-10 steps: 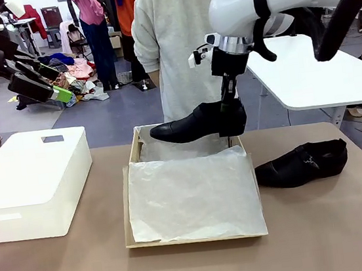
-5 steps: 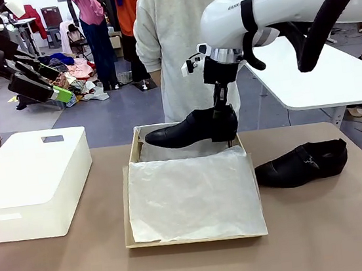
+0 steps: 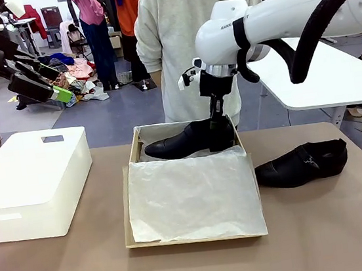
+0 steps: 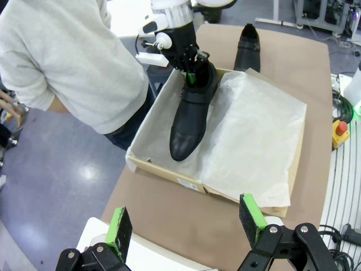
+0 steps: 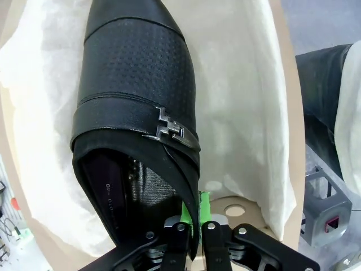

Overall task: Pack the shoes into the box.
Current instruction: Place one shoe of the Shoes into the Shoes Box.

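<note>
You have one black shoe [image 3: 183, 142] pinched at its heel rim by the right gripper [image 3: 218, 127]. In the right wrist view its fingers [image 5: 204, 208] are nearly together, with the shoe's back wall between the green pads. The shoe lies about level, toe toward the picture's left, in the far end of the cardboard box [image 3: 125, 212], just above the centre of the front frame. Whether its sole rests on the tissue paper [image 3: 192, 197] or hangs just over it is hard to tell from here. The tissue covers the nearer part of the box.

The other shoe [image 3: 302, 163] lies on the table [image 3: 325, 237] to the right of the box, near it but apart, toe toward the box.

Your left gripper [image 4: 185, 221] is up at the front frame's upper left, jaws spread wide with nothing between them.

A white bin [image 3: 31, 183] sits at the left of the table, and a person in a pale sweater [image 3: 179, 36] stands behind the box.
</note>
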Action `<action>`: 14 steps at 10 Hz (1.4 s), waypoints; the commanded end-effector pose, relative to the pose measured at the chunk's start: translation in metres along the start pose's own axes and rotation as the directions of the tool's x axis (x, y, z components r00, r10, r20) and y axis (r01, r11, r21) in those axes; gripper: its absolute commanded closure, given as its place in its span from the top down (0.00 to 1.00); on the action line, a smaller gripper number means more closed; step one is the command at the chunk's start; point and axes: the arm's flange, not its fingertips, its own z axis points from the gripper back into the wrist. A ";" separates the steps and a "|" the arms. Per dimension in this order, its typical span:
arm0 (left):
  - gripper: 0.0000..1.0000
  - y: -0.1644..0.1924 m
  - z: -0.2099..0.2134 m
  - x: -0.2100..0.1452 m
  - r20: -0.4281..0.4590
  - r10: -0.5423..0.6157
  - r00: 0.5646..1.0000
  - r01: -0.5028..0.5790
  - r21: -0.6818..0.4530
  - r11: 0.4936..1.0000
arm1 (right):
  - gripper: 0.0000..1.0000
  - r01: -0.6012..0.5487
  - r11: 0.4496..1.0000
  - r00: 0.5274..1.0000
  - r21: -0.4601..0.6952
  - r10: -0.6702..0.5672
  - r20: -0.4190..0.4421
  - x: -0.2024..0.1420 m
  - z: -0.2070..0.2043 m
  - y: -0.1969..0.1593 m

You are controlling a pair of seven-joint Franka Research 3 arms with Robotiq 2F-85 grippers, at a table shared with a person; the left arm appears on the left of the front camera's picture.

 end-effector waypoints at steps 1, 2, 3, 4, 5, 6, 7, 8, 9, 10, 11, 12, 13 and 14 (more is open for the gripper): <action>1.00 0.001 0.000 -0.002 0.014 -0.012 1.000 0.012 -0.015 1.000 | 0.00 -0.016 0.999 1.000 -0.032 0.017 0.020 0.004 -0.004 -0.002; 1.00 0.001 0.000 -0.002 0.014 -0.012 1.000 0.012 -0.015 1.000 | 0.00 -0.024 0.999 0.999 -0.041 0.025 0.035 0.003 -0.011 -0.002; 1.00 0.001 0.000 -0.002 0.014 -0.012 1.000 0.012 -0.015 1.000 | 0.00 -0.022 0.998 0.999 -0.051 0.024 0.043 0.002 -0.015 -0.003; 1.00 0.001 0.000 -0.002 0.014 -0.012 1.000 0.012 -0.015 1.000 | 0.00 -0.015 0.998 0.999 -0.066 0.019 0.050 0.002 -0.023 -0.004; 1.00 0.001 0.000 -0.002 0.014 -0.012 1.000 0.012 -0.015 1.000 | 0.00 -0.014 0.998 0.999 -0.060 0.016 0.039 0.002 -0.031 -0.004; 1.00 0.001 0.000 -0.002 0.014 -0.012 1.000 0.012 -0.015 1.000 | 0.00 -0.005 0.998 0.999 -0.060 0.007 0.032 0.001 -0.039 -0.005; 1.00 0.001 0.000 -0.002 0.014 -0.012 1.000 0.012 -0.015 1.000 | 0.00 -0.007 0.999 0.999 -0.053 0.009 0.036 0.000 -0.044 -0.006; 1.00 0.001 0.000 -0.002 0.014 -0.012 1.000 0.012 -0.015 1.000 | 0.00 -0.006 0.999 0.999 -0.049 0.007 0.033 -0.001 -0.049 -0.007; 1.00 0.001 0.000 -0.002 0.014 -0.012 1.000 0.012 -0.015 1.000 | 0.00 -0.006 0.999 0.999 -0.049 0.008 0.039 -0.003 -0.052 -0.008; 1.00 0.001 0.000 -0.002 0.014 -0.012 1.000 0.012 -0.015 1.000 | 0.00 -0.007 0.999 0.999 -0.041 0.009 0.043 -0.004 -0.054 -0.009; 1.00 0.001 0.000 -0.002 0.014 -0.012 1.000 0.012 -0.015 1.000 | 0.02 -0.009 0.999 0.999 -0.038 0.011 0.047 -0.004 -0.054 -0.009; 1.00 0.001 0.000 -0.002 0.014 -0.012 1.000 0.012 -0.015 1.000 | 0.22 -0.009 1.000 0.999 -0.029 0.011 0.047 -0.005 -0.054 -0.009; 1.00 0.001 0.000 -0.002 0.014 -0.012 1.000 0.012 -0.015 1.000 | 0.41 -0.012 1.000 0.998 -0.018 0.013 0.054 -0.005 -0.051 -0.008; 1.00 0.001 0.000 -0.002 0.014 -0.012 1.000 0.012 -0.015 1.000 | 0.61 -0.017 1.000 0.998 -0.011 0.018 0.061 -0.005 -0.043 -0.006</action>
